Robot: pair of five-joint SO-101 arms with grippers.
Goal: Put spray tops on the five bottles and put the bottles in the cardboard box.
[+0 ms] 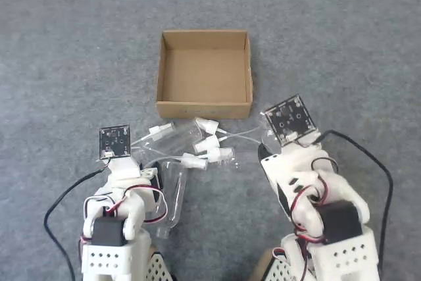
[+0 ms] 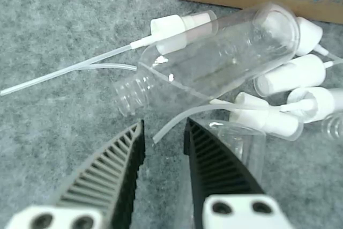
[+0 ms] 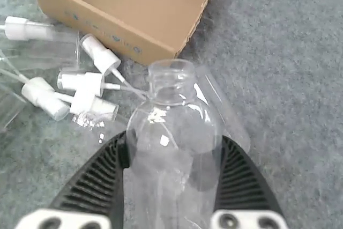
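Note:
My right gripper [image 3: 174, 139] is shut on a clear bottle [image 3: 174, 127]; its open neck points toward the cardboard box [image 3: 134, 9]. In the high view that arm's wrist [image 1: 289, 120] sits right of the pile. My left gripper [image 2: 164, 124] is open over the carpet with nothing between its fingers. Just ahead of it lies a clear uncapped bottle [image 2: 214, 63] on its side, and a thin tube end lies near the fingertips. Several white spray tops [image 2: 284, 84] [image 3: 80, 81] are heaped between the arms [image 1: 210, 146]. The box [image 1: 204, 74] holds nothing.
Another clear bottle [image 1: 172, 195] lies next to the left arm, its base beside one finger. A spray top with a long tube [image 2: 182, 25] lies behind the uncapped bottle. Grey carpet covers the table; cables trail from both wrist cameras.

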